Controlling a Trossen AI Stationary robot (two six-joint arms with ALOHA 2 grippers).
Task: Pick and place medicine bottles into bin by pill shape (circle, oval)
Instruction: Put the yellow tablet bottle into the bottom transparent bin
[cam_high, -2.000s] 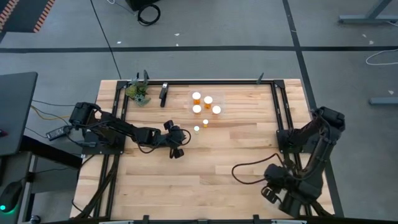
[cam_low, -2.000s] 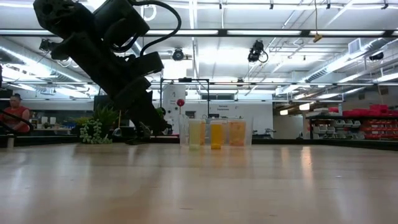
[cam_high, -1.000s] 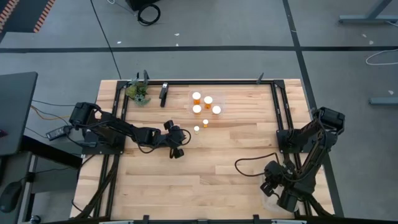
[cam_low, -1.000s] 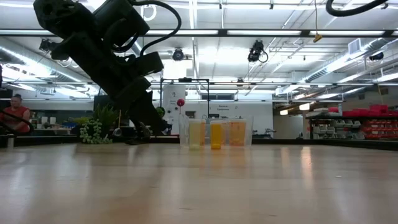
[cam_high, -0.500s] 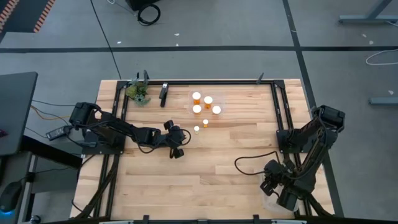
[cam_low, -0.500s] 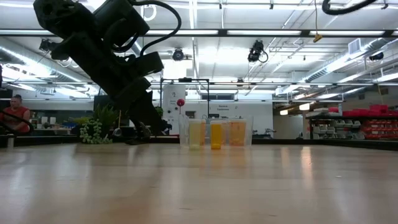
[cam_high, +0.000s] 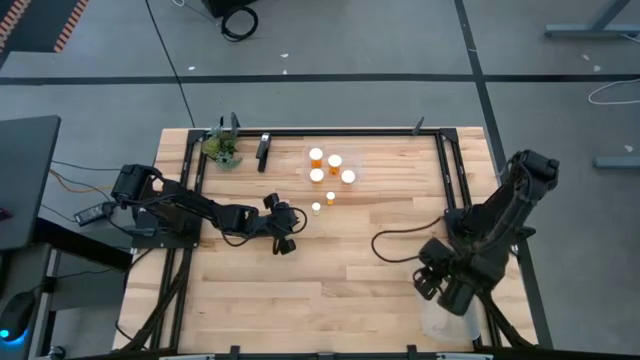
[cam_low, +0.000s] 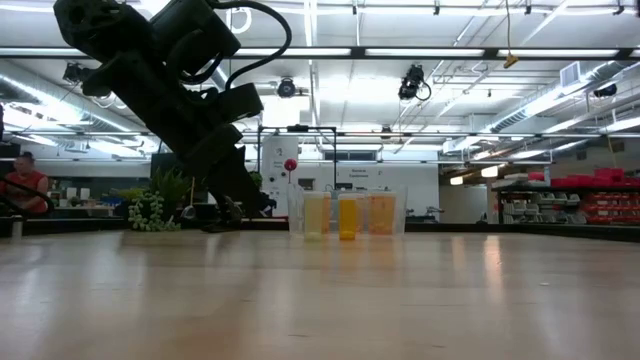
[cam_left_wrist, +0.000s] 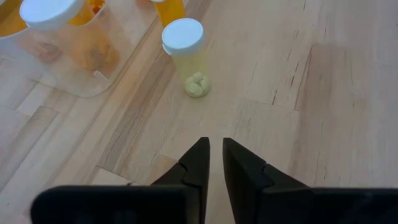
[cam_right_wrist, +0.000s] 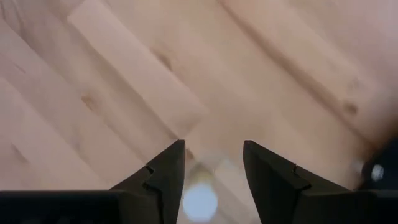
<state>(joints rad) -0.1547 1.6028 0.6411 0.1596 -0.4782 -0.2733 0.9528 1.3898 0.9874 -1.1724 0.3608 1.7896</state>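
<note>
Several orange pill bottles with white caps (cam_high: 331, 167) stand in a clear bin (cam_low: 398, 210) at the table's far middle. Two smaller bottles (cam_high: 323, 203) stand on the wood just in front of it. In the left wrist view the nearer one (cam_left_wrist: 184, 53) is pale, with round pills at its base. My left gripper (cam_high: 290, 222) (cam_left_wrist: 213, 144) hovers left of these two, its fingers almost together and empty. My right gripper (cam_high: 428, 283) (cam_right_wrist: 213, 158) is open over bare wood at the near right. A blurred pale spot (cam_right_wrist: 200, 200) shows low between its fingers; I cannot tell what it is.
A green leafy clump (cam_high: 222, 148) and a dark tool (cam_high: 263, 150) lie at the far left. A black frame rail (cam_high: 350, 130) runs around the table. A pale clear thing (cam_high: 450, 322) sits at the near right edge. Bare wood lies across the middle and near side.
My right gripper has gone from the near right corner toward the table's far edge and a little left, and its arm has straightened up. This uncovers the pale clear thing at the near right edge. My left arm and the bottles have kept still.
</note>
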